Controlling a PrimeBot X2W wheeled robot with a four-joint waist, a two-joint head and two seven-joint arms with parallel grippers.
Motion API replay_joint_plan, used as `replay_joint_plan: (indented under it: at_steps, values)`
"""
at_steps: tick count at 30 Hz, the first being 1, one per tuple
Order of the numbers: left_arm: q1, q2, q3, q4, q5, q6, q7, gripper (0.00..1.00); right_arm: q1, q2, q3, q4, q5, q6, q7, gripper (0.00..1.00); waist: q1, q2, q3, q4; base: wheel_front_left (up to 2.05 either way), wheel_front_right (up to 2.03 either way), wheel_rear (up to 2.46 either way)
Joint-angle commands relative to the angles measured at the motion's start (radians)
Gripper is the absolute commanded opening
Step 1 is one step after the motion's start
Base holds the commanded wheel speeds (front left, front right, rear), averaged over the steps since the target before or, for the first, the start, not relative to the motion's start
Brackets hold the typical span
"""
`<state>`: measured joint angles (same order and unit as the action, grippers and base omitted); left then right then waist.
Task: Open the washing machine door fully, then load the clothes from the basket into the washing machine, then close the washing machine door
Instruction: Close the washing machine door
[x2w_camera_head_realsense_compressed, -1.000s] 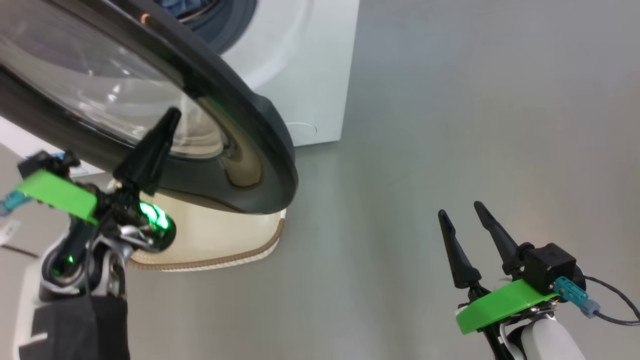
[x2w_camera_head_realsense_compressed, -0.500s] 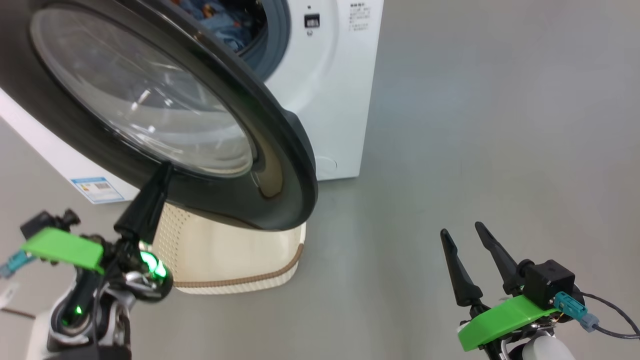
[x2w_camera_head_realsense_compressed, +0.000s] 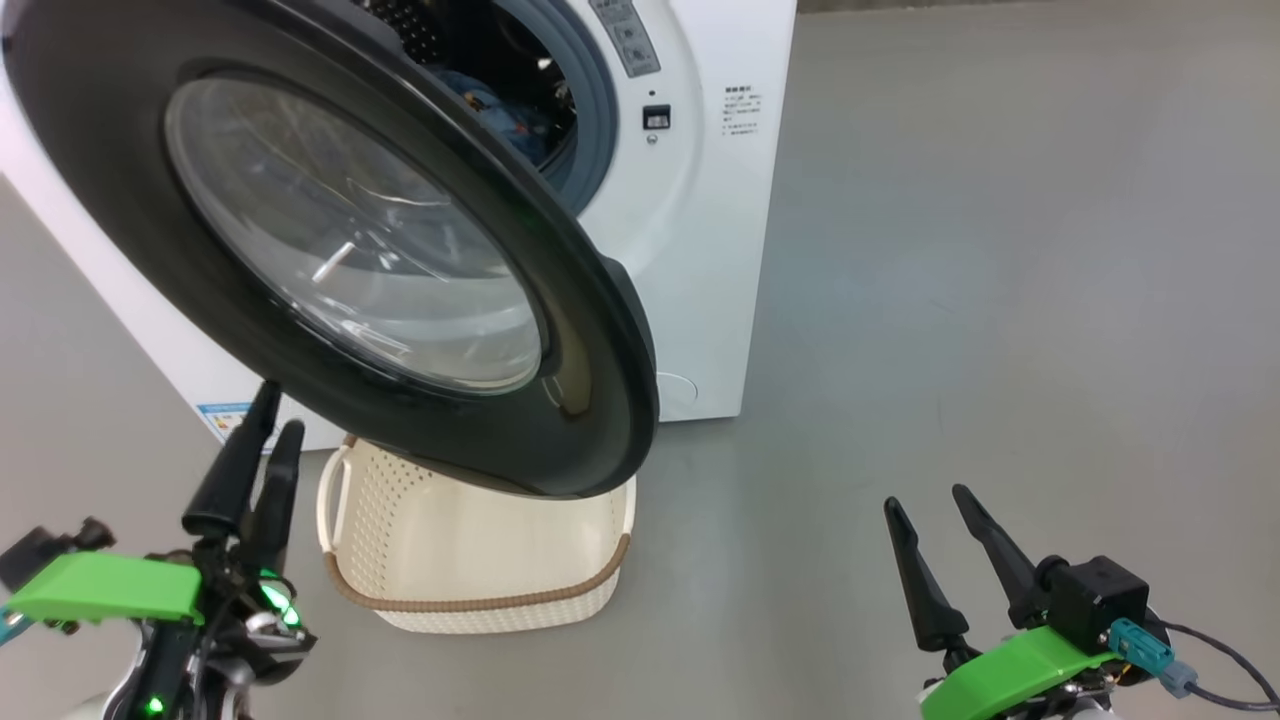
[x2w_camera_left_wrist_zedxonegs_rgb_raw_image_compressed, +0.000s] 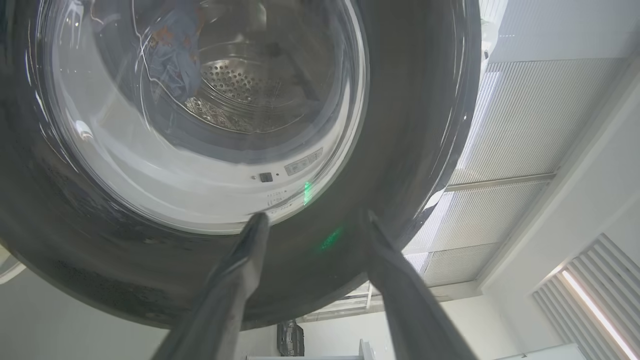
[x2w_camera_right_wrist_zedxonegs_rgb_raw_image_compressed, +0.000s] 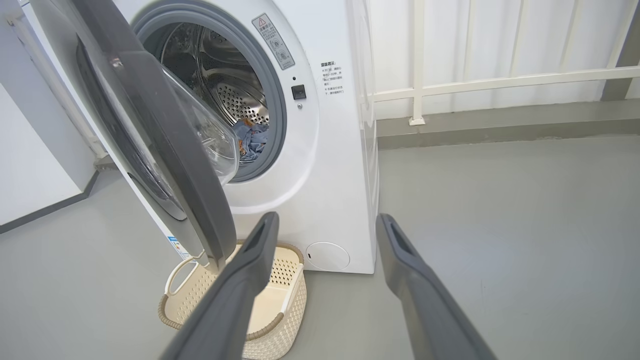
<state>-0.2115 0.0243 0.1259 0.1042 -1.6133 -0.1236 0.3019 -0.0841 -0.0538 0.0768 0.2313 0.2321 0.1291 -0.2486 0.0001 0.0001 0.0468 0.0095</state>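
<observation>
Left wrist view: the two dark fingers of the left gripper (x2w_camera_left_wrist_zedxonegs_rgb_raw_image_compressed: 314, 216) stand spread with nothing between them. Their tips lie in front of the black rim of the washing machine door (x2w_camera_left_wrist_zedxonegs_rgb_raw_image_compressed: 425, 125); whether they touch it cannot be told. The door is seen face-on here, and through its clear glass appear the perforated steel drum (x2w_camera_left_wrist_zedxonegs_rgb_raw_image_compressed: 235, 85) and, inside it, the clothes (x2w_camera_left_wrist_zedxonegs_rgb_raw_image_compressed: 170, 55), light-blue fabric with orange-brown marks.

Right wrist view: the right gripper (x2w_camera_right_wrist_zedxonegs_rgb_raw_image_compressed: 327, 216) also has its fingers parted around nothing, well apart from the washing machine (x2w_camera_right_wrist_zedxonegs_rgb_raw_image_compressed: 340, 175). This view gives the door edge-on, standing partway open, with its glass bowl bulging toward the grey ring (x2w_camera_right_wrist_zedxonegs_rgb_raw_image_compressed: 281, 110) of the opening. The clothes are seen directly rather than through glass, lying at the bottom of the drum.

Head view: the basket (x2w_camera_head_realsense_compressed: 470, 560) stands on the floor (x2w_camera_head_realsense_compressed: 1000, 300) just before the lower front edge of the machine, beneath the lowest part of the door. Its cream perforated walls and pale bottom are exposed. The grippers occupy the lower corners, fingers pointing upward.
</observation>
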Motion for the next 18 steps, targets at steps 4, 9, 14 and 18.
replay_joint_plan:
  at_steps: [4, 9, 14, 18]
  values:
    - [0.005, 0.032, 0.032, -0.064, 0.085, -0.007, -0.061, 1.00, 0.000, 0.004, 0.020, -0.029, 0.000, 0.002, -0.012, 1.00, -0.0001, -0.0001, -0.012, 0.009, 0.00, 0.00, 0.00]
    - [0.026, 0.101, -0.036, -0.119, 0.270, -0.007, -0.194, 1.00, 0.003, 0.004, 0.025, -0.037, -0.017, 0.002, -0.010, 1.00, -0.0001, -0.0001, -0.014, 0.012, 0.00, 0.00, 0.00]
    - [0.052, 0.201, -0.157, -0.114, 0.449, -0.007, -0.400, 1.00, 0.005, 0.004, 0.024, -0.045, -0.021, 0.002, -0.006, 1.00, -0.0001, -0.0001, -0.020, 0.013, 0.00, 0.00, 0.00]
    - [0.063, 0.267, -0.206, -0.069, 0.567, -0.007, -0.518, 1.00, 0.010, 0.004, 0.025, -0.048, -0.021, 0.002, -0.004, 1.00, -0.0001, -0.0001, -0.024, 0.013, 0.00, 0.00, 0.00]
